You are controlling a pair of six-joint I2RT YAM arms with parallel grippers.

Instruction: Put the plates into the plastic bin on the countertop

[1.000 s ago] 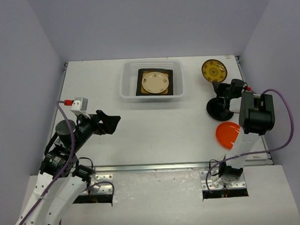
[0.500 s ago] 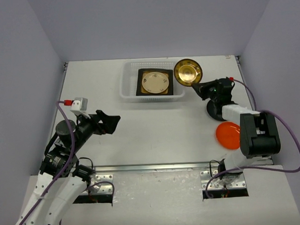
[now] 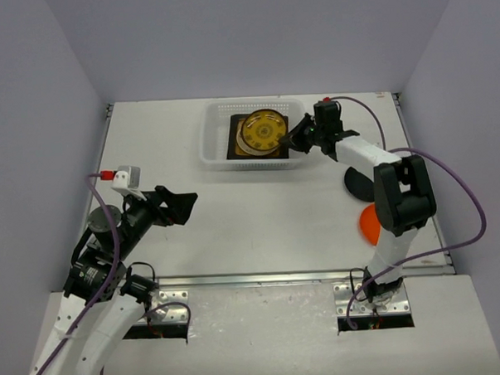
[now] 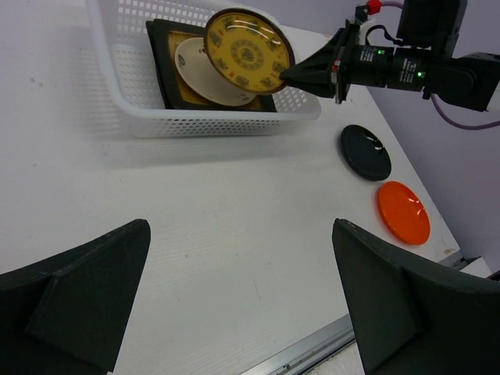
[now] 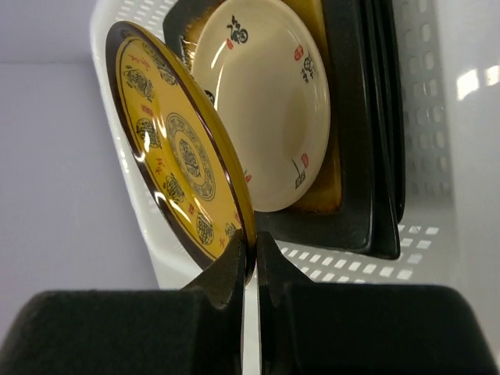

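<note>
A: Entry, right arm. What is the right gripper (image 3: 290,142) carrying?

B: It is pinching the patterned yellow plate (image 3: 262,130) by the rim, fingers drawn narrow on the edge (in the wrist view the rim is running straight into the slit between them). The plate is hanging tilted, not flat, over the plastic bin (image 3: 211,143).

A: How is it lying relative to the stack?

B: The plate is reaching out from the gripper toward the robot's left. Its face is hovering above the cream plate (image 5: 269,101), which is sitting on the square dark-rimmed plates (image 5: 367,172) inside the bin. I cannot tell whether its lower edge is touching the cream plate.

A: What is the next move turning on?

B: My judgement is that the disc is leaning well up off the stack. The wrist is going to need to lay it flatter and lower before letting go, or the plate may slide or clatter.

A: Left arm?

B: The left gripper (image 3: 181,205) is hanging wide apart, holding nothing, well away from the bin. The right arm is sitting nearer to the black plate (image 3: 354,185) and the orange plate (image 3: 367,225), both lying on the tabletop (image 3: 260,228) close to that arm.
</note>
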